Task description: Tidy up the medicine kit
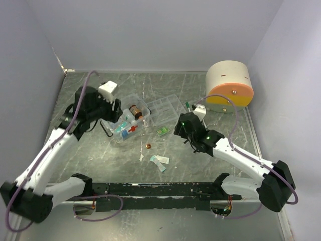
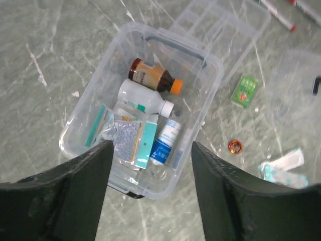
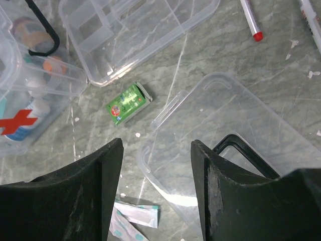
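The medicine kit [image 1: 131, 116] is a clear box standing open left of centre. In the left wrist view the medicine kit [image 2: 145, 105] holds a brown bottle [image 2: 150, 76], a white bottle [image 2: 143, 99], a blue and white tube [image 2: 164, 140] and foil and teal packets. My left gripper [image 2: 150, 145] hangs open over the box's near end, gripping nothing. The red cross [image 3: 17, 123] shows on the box wall. The divided tray insert [image 3: 130, 30] lies beside the box. My right gripper [image 3: 156, 143] is open above the edge of the clear lid [image 3: 225, 125] with its black handle [image 3: 246, 155].
A green packet [image 1: 161, 131], a copper ring [image 1: 148, 146] and white and teal sachets [image 1: 159, 161] lie loose on the marble top. Pens [image 2: 278, 12] lie to the right of the tray. A big cream, orange and yellow drum [image 1: 229, 86] stands at the back right.
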{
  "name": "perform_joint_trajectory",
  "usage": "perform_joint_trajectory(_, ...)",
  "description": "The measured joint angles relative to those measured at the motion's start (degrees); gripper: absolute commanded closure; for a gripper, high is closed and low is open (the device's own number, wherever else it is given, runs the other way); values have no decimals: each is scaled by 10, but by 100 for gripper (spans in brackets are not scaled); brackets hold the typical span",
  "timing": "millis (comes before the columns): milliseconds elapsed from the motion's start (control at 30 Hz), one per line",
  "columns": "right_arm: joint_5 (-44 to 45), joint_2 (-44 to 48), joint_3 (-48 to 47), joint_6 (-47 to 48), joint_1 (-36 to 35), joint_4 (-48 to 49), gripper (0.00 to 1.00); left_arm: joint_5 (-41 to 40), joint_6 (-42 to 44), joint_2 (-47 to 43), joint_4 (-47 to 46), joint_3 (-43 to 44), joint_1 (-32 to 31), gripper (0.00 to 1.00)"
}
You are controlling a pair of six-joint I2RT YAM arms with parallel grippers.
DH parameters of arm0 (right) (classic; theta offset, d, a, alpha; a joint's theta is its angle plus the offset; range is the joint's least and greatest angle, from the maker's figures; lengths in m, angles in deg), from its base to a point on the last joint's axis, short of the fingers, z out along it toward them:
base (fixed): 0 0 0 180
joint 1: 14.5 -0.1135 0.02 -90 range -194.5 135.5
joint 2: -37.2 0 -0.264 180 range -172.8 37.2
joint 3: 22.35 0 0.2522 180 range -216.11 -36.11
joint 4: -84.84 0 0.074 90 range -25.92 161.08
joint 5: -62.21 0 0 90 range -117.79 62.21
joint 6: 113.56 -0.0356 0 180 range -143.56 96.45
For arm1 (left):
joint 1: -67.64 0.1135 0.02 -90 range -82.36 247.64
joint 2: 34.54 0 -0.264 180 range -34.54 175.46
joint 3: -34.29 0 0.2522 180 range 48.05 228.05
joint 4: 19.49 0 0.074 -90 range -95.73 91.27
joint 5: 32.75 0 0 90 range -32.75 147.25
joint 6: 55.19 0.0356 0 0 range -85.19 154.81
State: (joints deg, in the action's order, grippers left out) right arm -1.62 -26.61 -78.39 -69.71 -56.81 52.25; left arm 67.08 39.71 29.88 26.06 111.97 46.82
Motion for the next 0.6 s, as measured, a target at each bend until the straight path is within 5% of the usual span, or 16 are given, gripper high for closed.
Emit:
perform_joint_trajectory(267, -70, -49, -15, 14, 0, -14, 42, -78, -151, -213, -115, -196, 0, 8)
perform_joint_trajectory(600, -159, -144, -16, -22, -8, 77, 42, -123, -245, -191, -79, -174, 1, 2)
